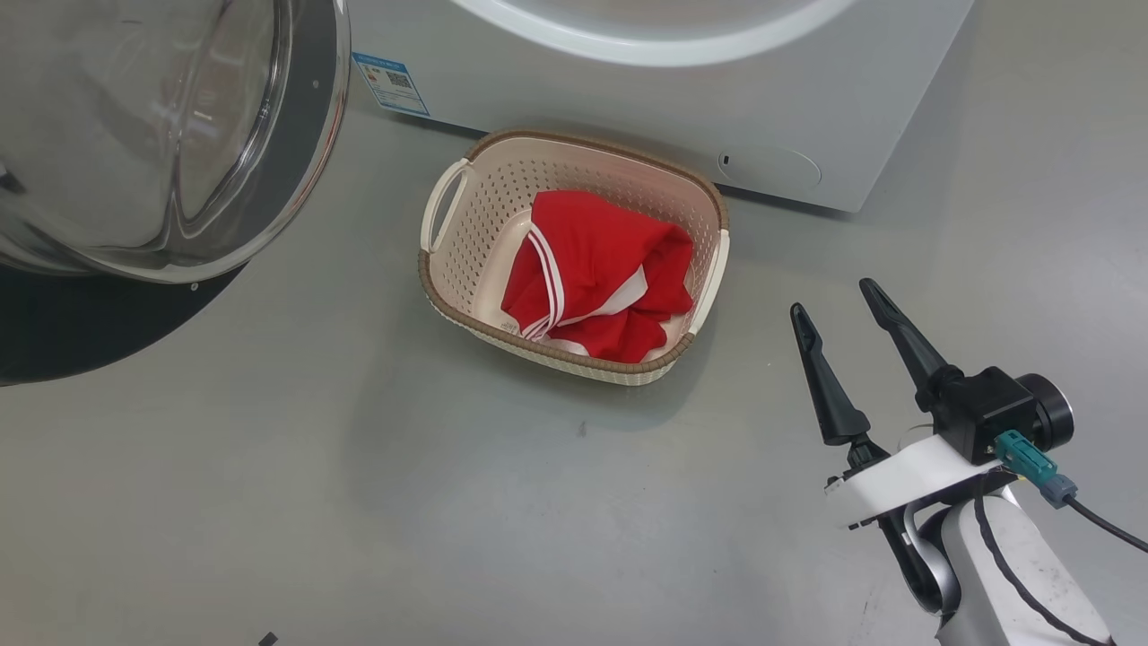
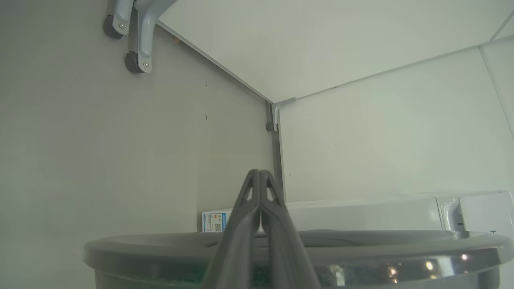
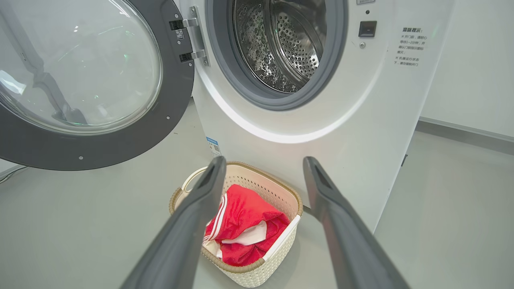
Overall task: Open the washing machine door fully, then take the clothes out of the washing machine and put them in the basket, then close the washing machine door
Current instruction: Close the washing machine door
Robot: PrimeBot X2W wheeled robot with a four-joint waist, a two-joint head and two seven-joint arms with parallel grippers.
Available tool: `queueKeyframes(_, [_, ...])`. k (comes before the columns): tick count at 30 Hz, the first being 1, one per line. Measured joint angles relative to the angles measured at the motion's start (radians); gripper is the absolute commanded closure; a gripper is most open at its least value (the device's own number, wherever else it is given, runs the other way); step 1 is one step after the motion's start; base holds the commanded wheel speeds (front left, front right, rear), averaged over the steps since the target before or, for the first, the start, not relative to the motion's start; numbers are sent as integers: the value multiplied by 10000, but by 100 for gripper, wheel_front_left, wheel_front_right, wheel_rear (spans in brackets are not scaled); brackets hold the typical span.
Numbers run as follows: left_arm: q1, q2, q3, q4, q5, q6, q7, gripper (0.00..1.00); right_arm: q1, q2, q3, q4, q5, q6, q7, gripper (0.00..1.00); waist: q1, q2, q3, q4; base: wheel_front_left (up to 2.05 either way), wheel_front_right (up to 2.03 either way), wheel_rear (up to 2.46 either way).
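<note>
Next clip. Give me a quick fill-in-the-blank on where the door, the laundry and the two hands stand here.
1. The washing machine door stands ____.
2. The red clothes lie in the ____.
3. The right hand is ____ and holds nothing.
4. The left hand has its fingers pressed ____.

Missing words: open; basket; open; shut.

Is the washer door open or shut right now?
Open: the door stands swung wide to the side, leaving the steel drum uncovered.
</note>
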Motion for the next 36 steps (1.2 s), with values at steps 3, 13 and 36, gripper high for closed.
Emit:
queueKeyframes(3, [-74, -8, -196, 186, -27, 0, 426, 100, 0, 0, 0, 31, 4, 0, -2, 0, 0, 0, 3, -2, 0, 0, 0])
queueKeyframes(13, [-86, 188, -587, 445, -40, -6, 1475, 100, -7, 8, -4, 151, 65, 0, -15, 0, 0, -1, -56, -25, 0, 0, 0])
queueKeyframes(36, [440, -67, -1381, 838, -387, -1018, 4013, 100, 5, 328, -12, 686, 261, 0, -102, 0, 0, 0, -1086, -68, 0, 0, 0])
